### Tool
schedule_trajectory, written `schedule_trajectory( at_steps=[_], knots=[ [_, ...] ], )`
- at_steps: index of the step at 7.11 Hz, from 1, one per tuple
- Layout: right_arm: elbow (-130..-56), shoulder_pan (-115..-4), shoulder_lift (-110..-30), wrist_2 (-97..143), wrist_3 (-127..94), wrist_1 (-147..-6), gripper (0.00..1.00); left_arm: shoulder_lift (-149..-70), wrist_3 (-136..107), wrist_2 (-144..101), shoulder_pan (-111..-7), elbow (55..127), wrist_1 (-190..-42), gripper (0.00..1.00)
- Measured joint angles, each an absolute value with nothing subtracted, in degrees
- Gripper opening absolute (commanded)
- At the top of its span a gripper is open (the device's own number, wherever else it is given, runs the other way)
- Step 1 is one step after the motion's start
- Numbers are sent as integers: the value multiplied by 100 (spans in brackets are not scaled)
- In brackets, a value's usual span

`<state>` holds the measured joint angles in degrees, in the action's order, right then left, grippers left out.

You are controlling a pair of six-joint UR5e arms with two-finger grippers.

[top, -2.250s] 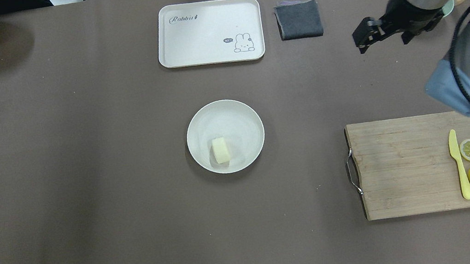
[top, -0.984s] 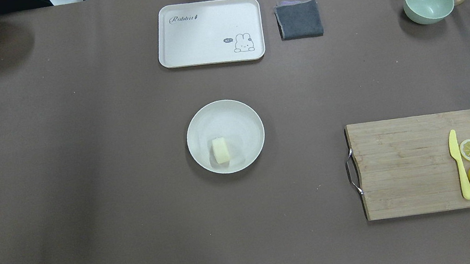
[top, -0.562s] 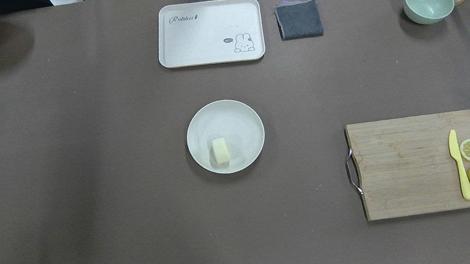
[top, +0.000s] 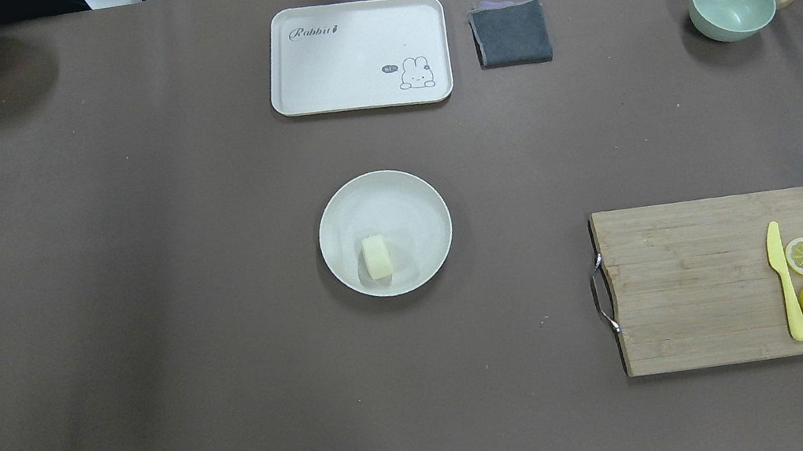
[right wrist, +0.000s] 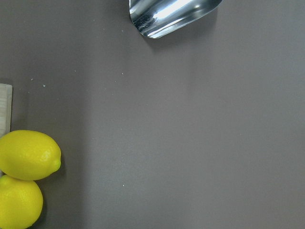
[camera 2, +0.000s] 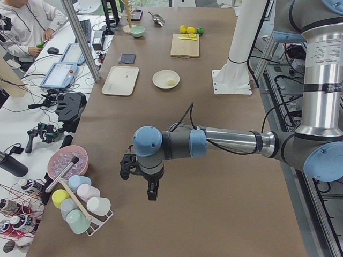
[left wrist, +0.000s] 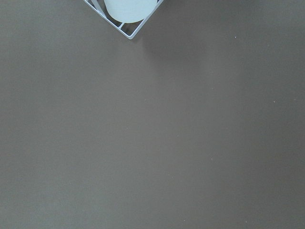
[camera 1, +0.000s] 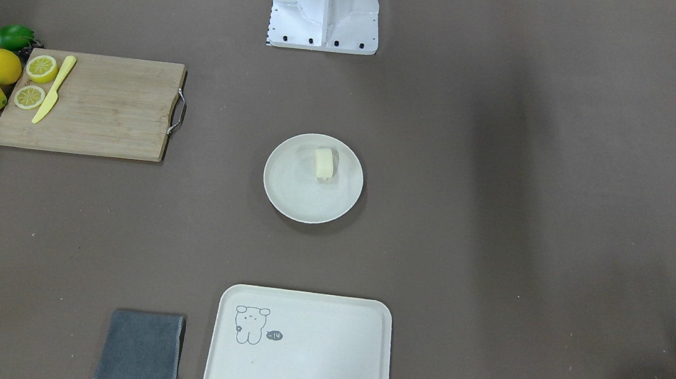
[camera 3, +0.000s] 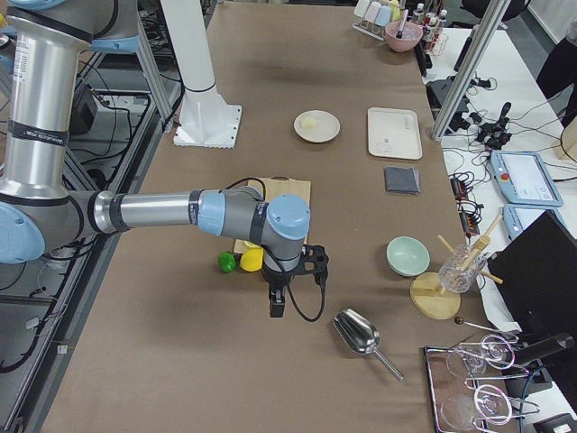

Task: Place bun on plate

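The pale cream-yellow bun (top: 377, 257) lies inside the round off-white plate (top: 406, 201) at the table's middle, toward the plate's near-left side. From the front the bun (camera 1: 324, 163) rests on the same plate (camera 1: 300, 195). No gripper is near either one. My left gripper (camera 2: 140, 183) hangs over bare table by the cup rack, seen only from the left end. My right gripper (camera 3: 278, 305) hovers beside the lemons, seen only from the right end. I cannot tell whether either is open or shut. The wrist views show no fingers.
A cream tray (top: 358, 55), a grey cloth (top: 511, 34) and a green bowl (top: 731, 3) line the far side. A cutting board (top: 697, 285) with a knife, lemon halves and whole lemons sits right. A metal scoop (camera 3: 359, 334) lies beyond it; a cup rack (camera 2: 80, 206) stands far left.
The right arm, over the table's far right corner 2.2 s ago, has left the overhead view. The bun and plate have not moved.
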<state>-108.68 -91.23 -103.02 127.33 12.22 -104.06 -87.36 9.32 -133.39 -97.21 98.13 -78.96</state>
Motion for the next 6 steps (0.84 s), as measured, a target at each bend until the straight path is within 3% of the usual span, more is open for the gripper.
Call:
schedule_trajectory(
  at_steps=[6],
  knots=[
    [-10859, -9129, -10320, 12721, 1207, -10406, 100, -8734, 945, -13490, -9731, 9856, -7881, 98]
  ],
)
